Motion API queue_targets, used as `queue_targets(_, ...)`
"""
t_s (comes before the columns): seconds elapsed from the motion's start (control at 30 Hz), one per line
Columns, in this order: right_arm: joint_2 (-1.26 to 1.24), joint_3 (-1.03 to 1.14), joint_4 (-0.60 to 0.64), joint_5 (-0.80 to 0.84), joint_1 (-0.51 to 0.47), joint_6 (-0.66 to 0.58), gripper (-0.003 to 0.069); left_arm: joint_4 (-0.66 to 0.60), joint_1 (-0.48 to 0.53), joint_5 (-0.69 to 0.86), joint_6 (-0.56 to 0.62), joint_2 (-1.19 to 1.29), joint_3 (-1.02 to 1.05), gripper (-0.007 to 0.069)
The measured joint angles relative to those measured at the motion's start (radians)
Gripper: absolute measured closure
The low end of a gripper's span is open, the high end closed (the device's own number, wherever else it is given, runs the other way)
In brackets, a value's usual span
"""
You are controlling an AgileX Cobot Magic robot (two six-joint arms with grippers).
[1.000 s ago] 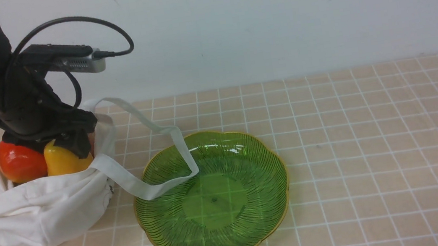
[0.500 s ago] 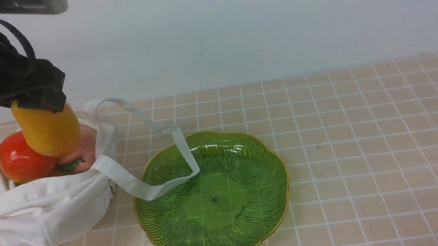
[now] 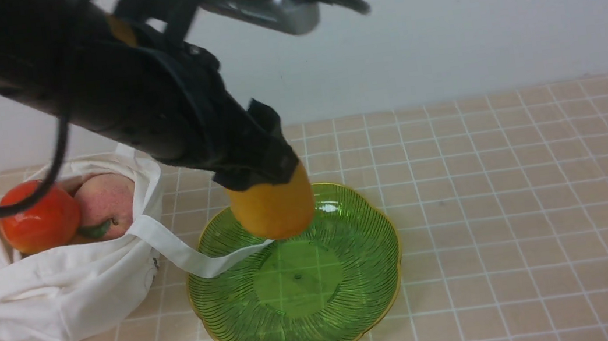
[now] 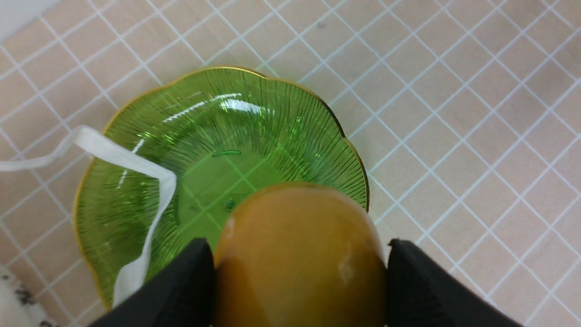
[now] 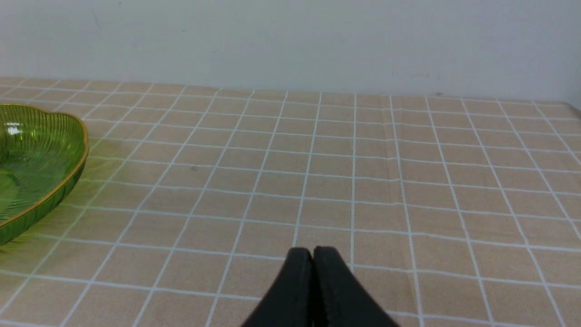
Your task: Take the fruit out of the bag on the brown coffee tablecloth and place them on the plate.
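No legible text anywhere

Yellow-orange mango [image 4: 299,259] clamped in left gripper [image 4: 299,272], one black finger [image 4: 181,286] pressed against each flank. Rounded end of fruit projected past fingertips. Green ribbed plate [image 4: 281,113] with scalloped gold rim seen beneath and ahead of claw. Mango held over plate portion nearest claw, partly over rim. White bag strap [image 4: 150,177] draped across plate, off to one side of claw, apart from mango. Tan checked tablecloth [image 4: 454,113] spread around plate. Contact between mango and plate absent.
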Motion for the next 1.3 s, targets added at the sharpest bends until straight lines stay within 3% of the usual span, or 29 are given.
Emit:
queue_targets(0.33, 0.000, 0.000, 0.000, 0.000, 0.000, 0.000, 0.0673, 0.116, -0.008, -0.166, 0.000, 0.312, 0.005, 0.0198)
queue_targets(0.57, 0.000, 0.000, 0.000, 0.000, 0.000, 0.000, 0.0673, 0.177, -0.008, -0.249, -0.029, 0.369, 0.005, 0.0182)
queue_targets(0.77, 0.000, 0.000, 0.000, 0.000, 0.000, 0.000, 0.0673, 0.216, -0.008, -0.278, -0.063, 0.368, 0.005, -0.0045)
queue_targets(0.97, 0.000, 0.000, 0.000, 0.000, 0.000, 0.000, 0.0673, 0.251, -0.009, -0.230, -0.131, 0.318, -0.003, -0.0049)
queue_targets(1.07, 0.000, 0.000, 0.000, 0.000, 0.000, 0.000, 0.0673, 0.362, -0.009, -0.150, -0.237, 0.225, -0.026, 0.0061)
queue_targets(1.17, 0.000, 0.000, 0.000, 0.000, 0.000, 0.000, 0.0673, 0.522, -0.009, -0.064, -0.357, 0.070, -0.032, 0.0343)
queue_targets(1.3, 0.000, 0.000, 0.000, 0.000, 0.000, 0.000, 0.0673, 0.624, -0.009, -0.029, -0.446, -0.119, -0.010, 0.0572)
